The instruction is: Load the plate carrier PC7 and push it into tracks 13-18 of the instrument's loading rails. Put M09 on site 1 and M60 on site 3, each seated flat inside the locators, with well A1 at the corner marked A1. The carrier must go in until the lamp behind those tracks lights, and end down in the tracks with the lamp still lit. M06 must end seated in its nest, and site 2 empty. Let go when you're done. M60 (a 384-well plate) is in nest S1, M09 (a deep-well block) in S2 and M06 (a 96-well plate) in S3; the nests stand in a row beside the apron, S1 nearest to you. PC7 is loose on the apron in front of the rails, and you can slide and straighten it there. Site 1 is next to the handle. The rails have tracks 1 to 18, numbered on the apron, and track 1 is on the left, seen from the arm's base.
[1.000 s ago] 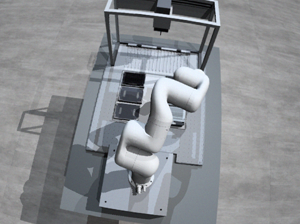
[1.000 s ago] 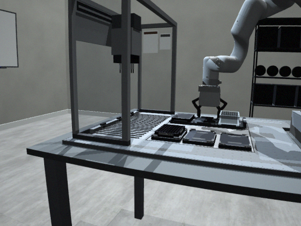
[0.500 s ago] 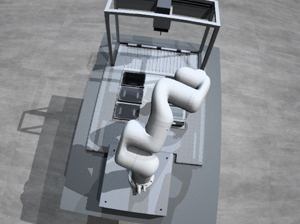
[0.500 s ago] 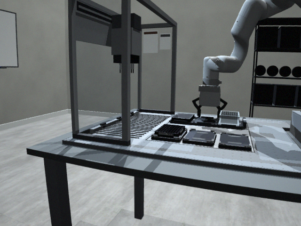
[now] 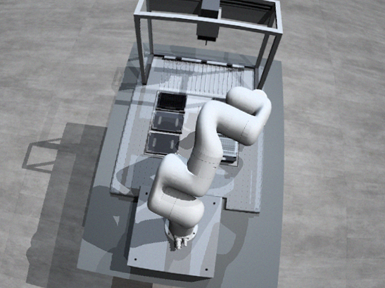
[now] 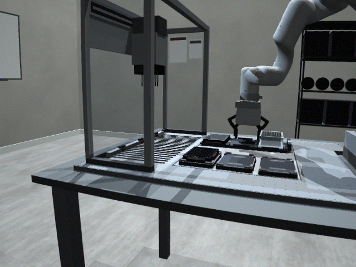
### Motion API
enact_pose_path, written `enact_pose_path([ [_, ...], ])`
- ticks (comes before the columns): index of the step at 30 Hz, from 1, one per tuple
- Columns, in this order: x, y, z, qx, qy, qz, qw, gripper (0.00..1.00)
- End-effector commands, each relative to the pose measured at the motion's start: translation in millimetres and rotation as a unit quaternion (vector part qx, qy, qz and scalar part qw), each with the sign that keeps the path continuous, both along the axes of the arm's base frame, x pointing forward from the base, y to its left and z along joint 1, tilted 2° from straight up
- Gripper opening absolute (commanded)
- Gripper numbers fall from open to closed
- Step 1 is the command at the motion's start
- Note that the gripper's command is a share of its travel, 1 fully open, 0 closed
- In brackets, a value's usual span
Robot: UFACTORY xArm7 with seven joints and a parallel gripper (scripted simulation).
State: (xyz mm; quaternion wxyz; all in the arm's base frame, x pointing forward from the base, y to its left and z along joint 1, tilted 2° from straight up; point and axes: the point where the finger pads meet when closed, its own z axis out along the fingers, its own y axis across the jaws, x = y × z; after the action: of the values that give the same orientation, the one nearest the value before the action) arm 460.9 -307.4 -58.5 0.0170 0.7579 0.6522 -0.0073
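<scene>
Your gripper (image 6: 247, 134) hung with its fingers spread wide and nothing between them, low over the middle site of carrier PC7 (image 6: 288, 147). You had the pale deep-well block M09 (image 6: 271, 139) seated on the carrier just beside it, and a flat dark plate, M60 (image 6: 216, 137), on the site at the rail end. You left M06 (image 6: 201, 153) in its nest nearest the loading rails (image 6: 161, 146); the other two nests (image 6: 235, 161) lay bare.
</scene>
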Motion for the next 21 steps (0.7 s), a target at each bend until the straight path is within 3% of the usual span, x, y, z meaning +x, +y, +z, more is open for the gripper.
enact_pose_path([
  [1, 1.0, -3.3, 1.8, -0.001, -0.002, 0.0, 1.0, 1.0],
  [21, -0.8, -15.2, 2.2, -0.001, -0.002, 0.0, 1.0, 1.0],
])
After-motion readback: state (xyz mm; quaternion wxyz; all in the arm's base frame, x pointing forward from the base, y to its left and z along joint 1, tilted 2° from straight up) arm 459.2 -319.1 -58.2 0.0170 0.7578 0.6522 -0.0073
